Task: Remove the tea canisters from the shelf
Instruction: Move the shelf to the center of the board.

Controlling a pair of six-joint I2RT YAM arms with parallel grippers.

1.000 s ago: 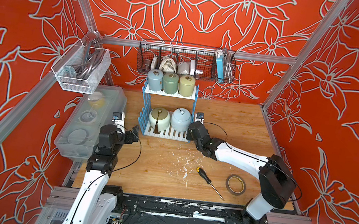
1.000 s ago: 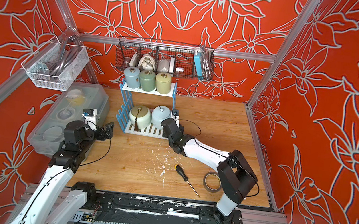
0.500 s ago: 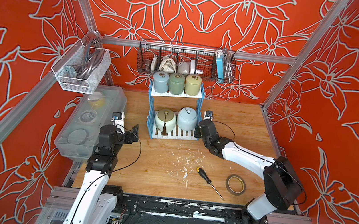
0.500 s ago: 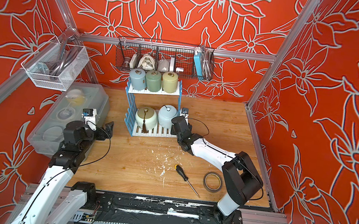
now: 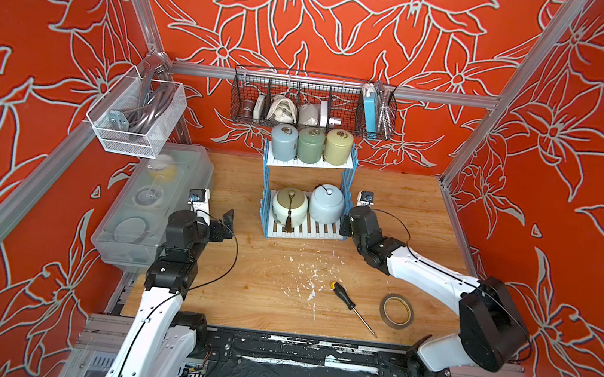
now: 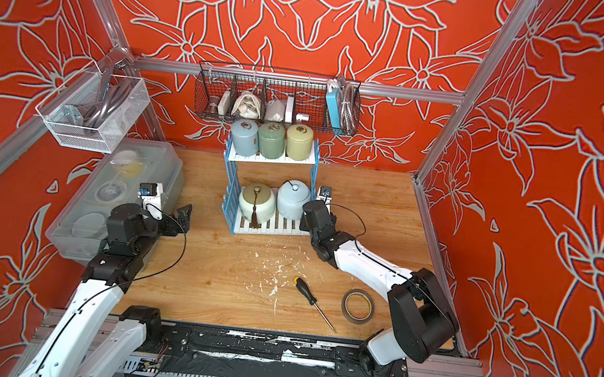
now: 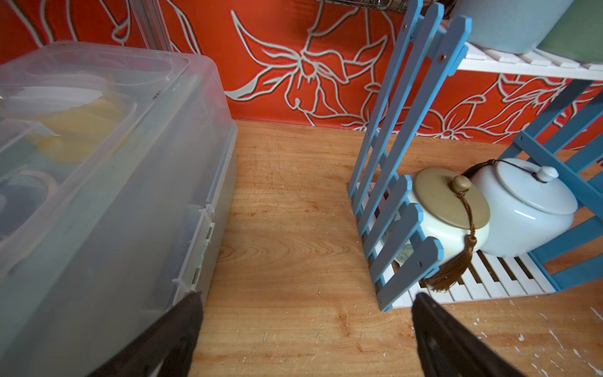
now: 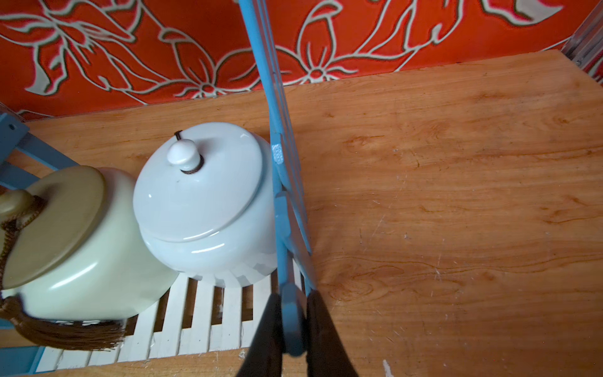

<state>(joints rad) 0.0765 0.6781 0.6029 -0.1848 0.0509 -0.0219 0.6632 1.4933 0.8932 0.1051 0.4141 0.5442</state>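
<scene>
Now | shelf (image 5: 311, 229): blue picket sides, white slats | right gripper (image 8: 293, 300) clamps its side picket | left gripper (image 7: 306, 295) spread wide

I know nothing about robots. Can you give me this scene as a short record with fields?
shelf: two tiers, upright on the wooden table
upper tier: grey-blue canister, sage green canister, yellow-green canister
lower tier: cream canister with tassel, pale blue-white canister
right gripper: shut on a blue side slat of the shelf
left gripper: open, empty, between clear plastic box and shelf
loose items: screwdriver, tape roll
</scene>
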